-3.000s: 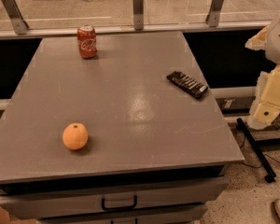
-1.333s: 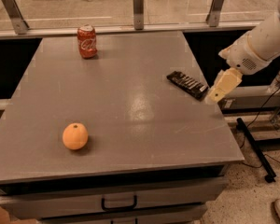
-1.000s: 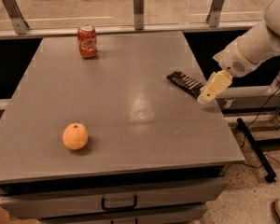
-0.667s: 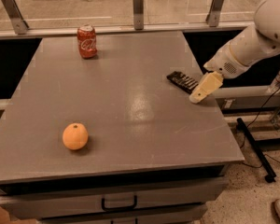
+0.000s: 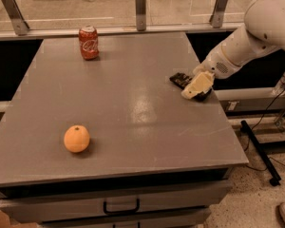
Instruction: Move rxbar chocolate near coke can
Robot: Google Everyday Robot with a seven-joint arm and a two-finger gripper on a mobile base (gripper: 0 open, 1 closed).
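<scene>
The gripper (image 5: 197, 86) sits low over the rxbar chocolate (image 5: 179, 79) near the right edge of the tabletop (image 5: 128, 103), covering part of it; whether it grips cannot be told. The coke can (image 5: 89, 42) stands at the far-left, well apart.

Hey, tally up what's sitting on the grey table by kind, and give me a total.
Soda cans: 1, the coke can
Wrapped bars: 1, the rxbar chocolate
Fruit: 1, the orange
Total: 3
Not counted: the pincer, which is over the bar's right end.
</scene>
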